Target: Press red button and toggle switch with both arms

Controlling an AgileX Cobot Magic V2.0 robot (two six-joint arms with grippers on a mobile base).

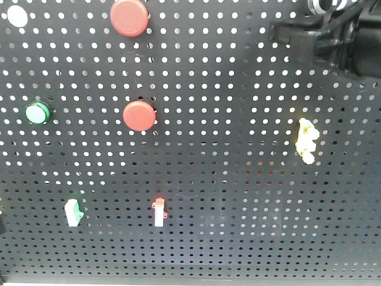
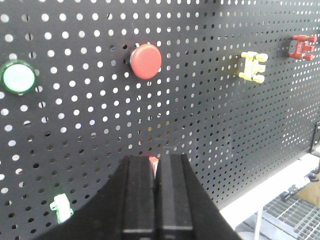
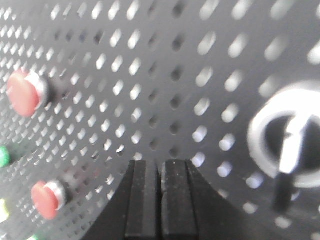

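Black perforated metal pegboard [image 1: 238,179]: green-ringed round button [image 1: 37,112] at left; red round dome button [image 1: 139,115] right of it. Small red-and-white toggle switch [image 1: 158,212] lower centre, just ahead of left gripper [image 2: 156,172], fingers pressed together, holding nothing. Black matte arm [image 1: 333,36] top right; right gripper [image 3: 160,167] closed, empty, near silver-ringed toggle switch [image 3: 287,150].

Red button [image 1: 139,115] ctr-left, red toggle switch [image 1: 159,211] upright just below; black arm [image 1: 333,36] top-rt.

Front view faces pegboard [image 1: 238,238] squarely; left wrist view oblique, nearer; right wrist view grazing, closest; red button [image 1: 139,115] common to all.
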